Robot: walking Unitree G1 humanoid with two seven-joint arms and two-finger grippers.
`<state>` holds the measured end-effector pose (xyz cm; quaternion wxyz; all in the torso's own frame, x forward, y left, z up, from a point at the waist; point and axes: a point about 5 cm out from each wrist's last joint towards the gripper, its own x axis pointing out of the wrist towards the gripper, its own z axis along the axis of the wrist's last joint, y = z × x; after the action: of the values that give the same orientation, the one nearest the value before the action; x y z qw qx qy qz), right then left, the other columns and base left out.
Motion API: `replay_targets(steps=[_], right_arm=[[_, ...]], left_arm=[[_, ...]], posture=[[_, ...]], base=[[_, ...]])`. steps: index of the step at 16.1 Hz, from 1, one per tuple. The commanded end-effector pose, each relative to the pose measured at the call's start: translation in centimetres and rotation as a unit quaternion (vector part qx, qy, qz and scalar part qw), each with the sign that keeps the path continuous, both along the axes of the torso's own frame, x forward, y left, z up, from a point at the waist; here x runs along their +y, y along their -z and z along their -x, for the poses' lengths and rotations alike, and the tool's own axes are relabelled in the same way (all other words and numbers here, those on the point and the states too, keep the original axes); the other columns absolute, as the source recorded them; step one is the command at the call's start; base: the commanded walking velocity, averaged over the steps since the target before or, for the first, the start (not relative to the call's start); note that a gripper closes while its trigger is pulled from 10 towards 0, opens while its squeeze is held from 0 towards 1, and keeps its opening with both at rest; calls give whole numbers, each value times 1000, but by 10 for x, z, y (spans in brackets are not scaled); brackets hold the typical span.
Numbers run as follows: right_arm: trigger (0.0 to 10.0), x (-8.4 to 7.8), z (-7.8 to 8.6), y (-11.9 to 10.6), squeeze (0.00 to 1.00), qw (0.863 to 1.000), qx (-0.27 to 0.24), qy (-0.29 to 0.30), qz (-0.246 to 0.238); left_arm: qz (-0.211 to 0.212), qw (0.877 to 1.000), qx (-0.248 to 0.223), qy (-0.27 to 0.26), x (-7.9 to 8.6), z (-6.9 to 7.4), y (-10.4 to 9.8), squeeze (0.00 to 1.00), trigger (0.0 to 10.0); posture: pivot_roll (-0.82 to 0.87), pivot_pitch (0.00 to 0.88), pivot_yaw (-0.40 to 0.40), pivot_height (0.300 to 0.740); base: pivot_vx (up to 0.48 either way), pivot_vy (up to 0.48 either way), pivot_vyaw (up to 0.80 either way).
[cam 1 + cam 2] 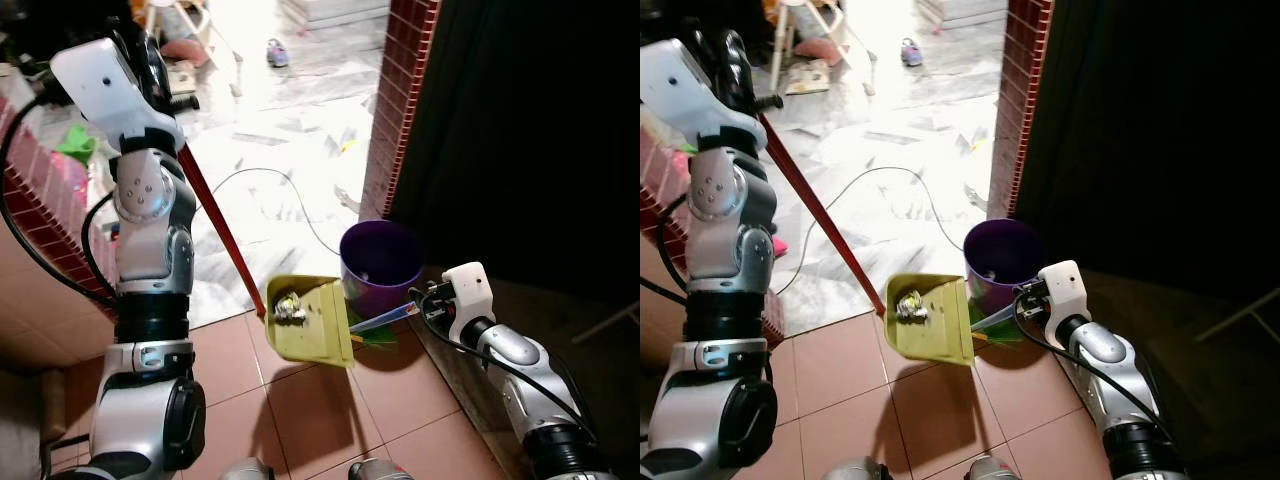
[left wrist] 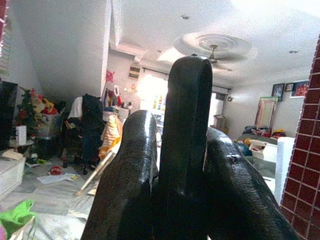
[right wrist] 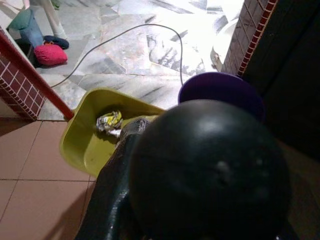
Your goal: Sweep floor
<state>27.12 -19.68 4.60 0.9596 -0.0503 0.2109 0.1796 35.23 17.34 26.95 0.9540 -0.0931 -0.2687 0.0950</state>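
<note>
The yellow-green dustpan (image 1: 310, 318) is being held up in the air above the brown tiled floor (image 1: 320, 410), right at the edge where the tiles are meeting the pale marble floor (image 1: 270, 150). A crumpled wrapper (image 1: 289, 306) is lying inside it near the back wall. A red handle (image 1: 220, 230) is running from the dustpan's rear corner up to the left gripper (image 1: 165, 85), whose jaws are closing around its top end. A purple bucket (image 1: 381, 266) is standing just beside the dustpan, against a red brick pillar (image 1: 400, 100). The right gripper (image 1: 428, 303) is reaching in low beside the bucket, holding a thin blue brush handle (image 1: 385, 320) with green bristles (image 1: 378, 340) touching the dustpan's front edge; I cannot tell how its jaws are standing. A grey cable (image 1: 290, 195) is curving across the marble floor.
</note>
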Motion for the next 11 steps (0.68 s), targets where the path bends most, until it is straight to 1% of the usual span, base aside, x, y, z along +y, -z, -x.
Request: replay_targets(steps=[1,2,3,4,6,7,8,11], right_arm=[[10000,-4,21,32,0,994,106,13,17],[10000,0,20,32,0,995,103,12,15],[10000,4,20,32,0,995,102,10,15],[10000,10,22,32,0,994,105,-3,7],[10000,14,23,32,0,993,113,-13,-3],[10000,12,22,30,0,994,109,-11,-5],[10000,10,18,26,0,995,96,-7,-6],[10000,9,10,18,0,998,62,11,-14]], left_arm=[[11,998,-54,-6,4,3,-24,0,10000],[9,998,-60,-4,4,3,-27,0,10000],[12,998,-62,-3,4,2,-29,0,10000],[12,998,-63,-2,4,2,-30,0,10000],[11,998,-66,-3,6,2,-33,0,10000],[12,998,-68,-4,7,1,-34,0,10000],[13,997,-72,-6,8,1,-36,0,10000],[14,997,-77,-5,8,0,-38,0,10000]], posture=[[-168,0,77,740],[-168,0,77,740],[-167,0,77,740],[-166,0,77,740],[-167,0,78,740],[-169,0,78,740],[-172,0,78,740],[-176,0,78,740]], base=[[0,0,-800],[0,0,0],[244,0,0],[0,0,0],[0,0,-800],[0,0,-800],[259,0,-800],[283,0,-800]])
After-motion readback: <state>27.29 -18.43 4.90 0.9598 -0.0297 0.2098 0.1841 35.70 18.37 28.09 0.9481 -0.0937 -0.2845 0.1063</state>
